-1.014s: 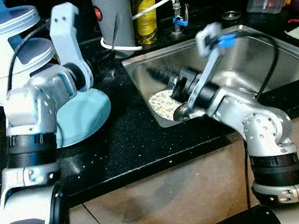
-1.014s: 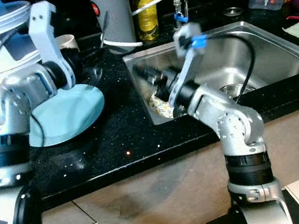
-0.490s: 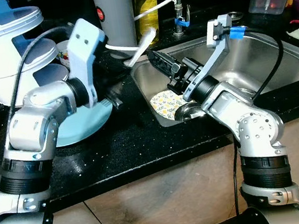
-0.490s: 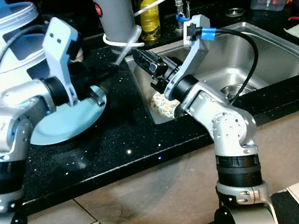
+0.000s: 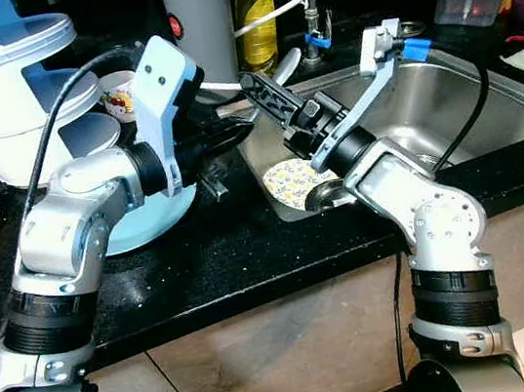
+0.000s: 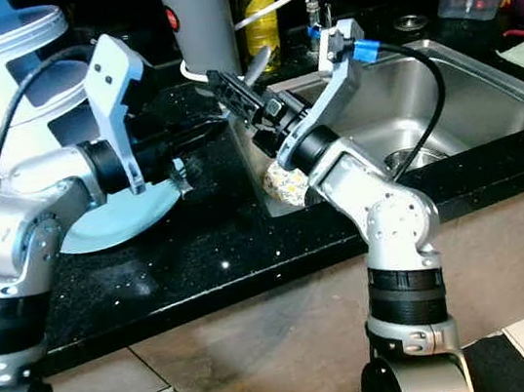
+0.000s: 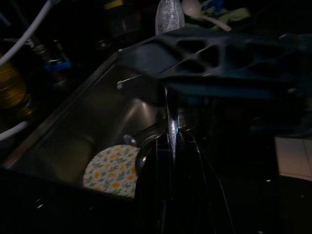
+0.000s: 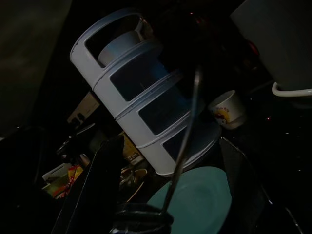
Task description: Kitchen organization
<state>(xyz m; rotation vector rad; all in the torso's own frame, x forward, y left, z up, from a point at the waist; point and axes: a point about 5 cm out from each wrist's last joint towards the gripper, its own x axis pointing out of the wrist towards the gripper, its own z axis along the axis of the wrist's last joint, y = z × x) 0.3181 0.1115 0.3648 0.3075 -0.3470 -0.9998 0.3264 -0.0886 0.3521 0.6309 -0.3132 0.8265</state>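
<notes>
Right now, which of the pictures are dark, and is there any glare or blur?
Both eye views are bright and sharp; the steel sink wall reflects light softly. Left wrist view is very dark, with glare running along the spoon handle. Right wrist view is dim too, though the white rack and teal plate can be made out.
</notes>
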